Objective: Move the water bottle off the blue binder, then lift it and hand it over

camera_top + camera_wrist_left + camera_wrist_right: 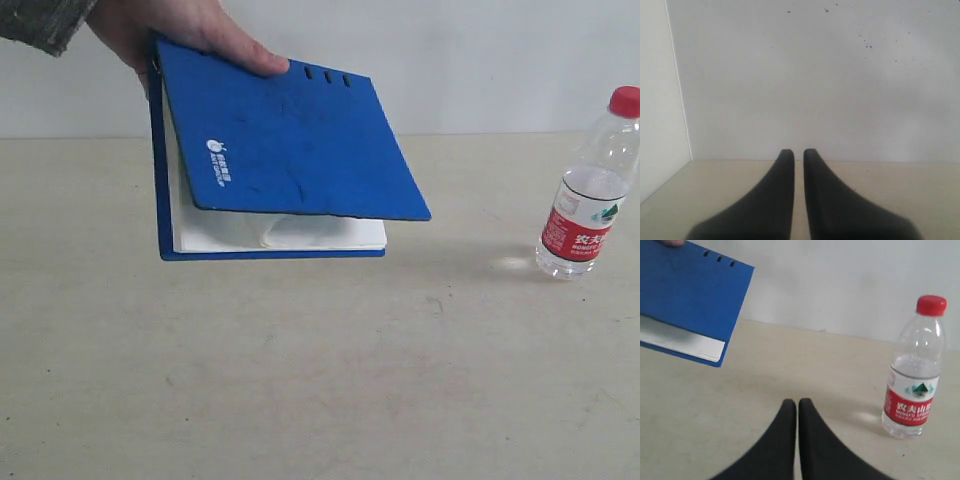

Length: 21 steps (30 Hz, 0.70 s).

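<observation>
The left gripper (798, 152) has its two dark fingers drawn together with only a thin slit between the tips, and nothing is clamped in them. The right gripper (797, 402) is likewise clenched on nothing, its tips practically touching, high over the beige table (320, 390).

In the exterior view the water bottle (590, 195) stands upright on the table at about 3 o'clock, well apart from everything else. Its red cap (625, 100) is on, and its red-and-white label (578, 228) faces the camera.

At about 10 to 11 o'clock a person's hand (190, 35), in a grey sleeve (45, 20), holds the blue binder (290, 140) clear of the table. The binder hangs tilted, with its upper cover lifted apart from the white pages (300, 235) below. Three small slots (326, 76) run along the far edge, and a white logo (218, 160) sits near the spine. Bottle and binder do not touch.

Behind it all is a plain white wall (480, 60).
</observation>
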Motion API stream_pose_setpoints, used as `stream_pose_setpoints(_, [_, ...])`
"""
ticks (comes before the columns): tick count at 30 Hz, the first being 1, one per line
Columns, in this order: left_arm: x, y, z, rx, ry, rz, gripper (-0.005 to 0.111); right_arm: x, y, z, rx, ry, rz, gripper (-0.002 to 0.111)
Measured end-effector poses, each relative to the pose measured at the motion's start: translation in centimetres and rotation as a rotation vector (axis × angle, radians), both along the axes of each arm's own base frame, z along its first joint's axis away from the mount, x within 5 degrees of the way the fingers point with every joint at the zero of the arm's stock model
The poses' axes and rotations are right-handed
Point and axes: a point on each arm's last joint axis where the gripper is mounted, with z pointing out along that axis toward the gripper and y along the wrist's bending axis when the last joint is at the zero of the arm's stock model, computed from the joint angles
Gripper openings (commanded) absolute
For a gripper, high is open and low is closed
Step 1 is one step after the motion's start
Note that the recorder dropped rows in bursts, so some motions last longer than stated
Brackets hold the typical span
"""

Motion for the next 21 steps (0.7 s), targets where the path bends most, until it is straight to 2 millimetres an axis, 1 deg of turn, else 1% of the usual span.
stream_pose_setpoints(1, [0.0,0.0,0.0,0.0,0.0,0.0,0.007,0.0,-0.1,-0.2,0.021,0.033,-0.012,0.0])
stream_pose_setpoints(4, [0.0,0.0,0.0,0.0,0.0,0.0,0.007,0.0,-0.2,-0.6,-0.01,0.063,-0.026,0.0])
stream_pose_setpoints(7, [0.0,0.0,0.0,0.0,0.0,0.002,0.007,0.0,-0.3,-0.6,-0.051,0.053,-0.021,0.0])
stream_pose_setpoints(10, [0.0,0.0,0.0,0.0,0.0,0.002,0.007,-0.2,-0.3,-0.7,-0.071,0.0,-0.02,0.0])
stream_pose_setpoints(13, [0.0,0.0,0.0,0.0,0.0,0.002,0.007,-0.1,-0.4,-1.7,-0.083,-0.012,-0.106,0.0])
stream_pose_setpoints(17, [0.0,0.0,0.0,0.0,0.0,0.002,0.007,0.2,-0.4,-3.6,-0.055,-0.018,-0.229,0.0])
stream_pose_setpoints(19, [0.0,0.0,0.0,0.0,0.0,0.002,0.007,0.4,-0.5,-4.2,-0.033,-0.042,-0.279,0.0])
stream_pose_setpoints(21, [0.0,0.0,0.0,0.0,0.0,0.002,0.007,0.4,-0.6,-4.0,-0.009,-0.069,-0.33,0.0])
